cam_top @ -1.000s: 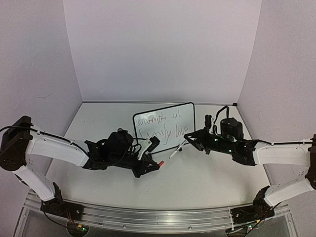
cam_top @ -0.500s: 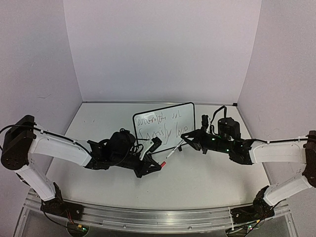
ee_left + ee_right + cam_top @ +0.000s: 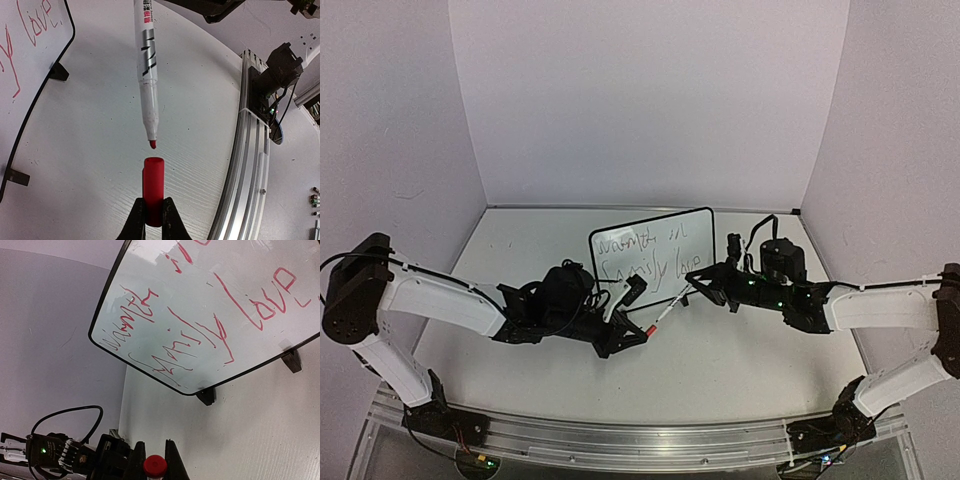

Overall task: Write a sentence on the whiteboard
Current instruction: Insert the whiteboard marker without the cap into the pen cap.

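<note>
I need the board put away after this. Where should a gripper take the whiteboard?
Probably take the whiteboard by its top frame edge, coming from above, jaws straddling the thin panel: it stands on its clip feet, and that edge is clear of the sentence.

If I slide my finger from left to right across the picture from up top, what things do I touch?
left arm → red cap → marker → right arm. The whiteboard stands behind the middle ones, so it has no clear place in line.
</note>
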Robot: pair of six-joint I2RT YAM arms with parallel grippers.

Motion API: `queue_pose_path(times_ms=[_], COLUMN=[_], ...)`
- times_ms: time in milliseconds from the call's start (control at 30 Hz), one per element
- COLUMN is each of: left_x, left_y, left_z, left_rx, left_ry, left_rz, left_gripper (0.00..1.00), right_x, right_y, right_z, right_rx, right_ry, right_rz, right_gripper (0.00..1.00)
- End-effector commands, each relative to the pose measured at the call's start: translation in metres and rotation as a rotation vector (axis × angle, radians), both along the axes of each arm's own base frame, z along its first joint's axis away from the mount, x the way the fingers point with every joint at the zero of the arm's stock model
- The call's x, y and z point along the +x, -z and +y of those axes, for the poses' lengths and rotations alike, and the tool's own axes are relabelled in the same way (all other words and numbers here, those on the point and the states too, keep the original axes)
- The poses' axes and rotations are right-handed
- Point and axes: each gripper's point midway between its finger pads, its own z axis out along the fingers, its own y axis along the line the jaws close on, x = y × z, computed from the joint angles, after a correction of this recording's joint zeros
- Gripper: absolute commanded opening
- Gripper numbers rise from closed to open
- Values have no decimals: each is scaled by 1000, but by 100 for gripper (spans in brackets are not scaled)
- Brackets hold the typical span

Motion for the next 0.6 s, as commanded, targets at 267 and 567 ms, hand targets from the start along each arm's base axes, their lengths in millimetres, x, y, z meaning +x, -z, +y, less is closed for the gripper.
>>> queue_pose_path(times_ms=[267,567], left_x=[10,11], left_y=[-30,-34], left_z=[-15,-15], left_rx=[-89,-95], left_ry=[-26,-30], left_rz=[-32,-36], left_gripper=[0,0], right_x=[2,1], right_y=[-15,-15], right_z=[10,11], right_rx=[35,30], right_ry=[-19,-24], right_rz=[-31,-32], right_gripper=[0,0])
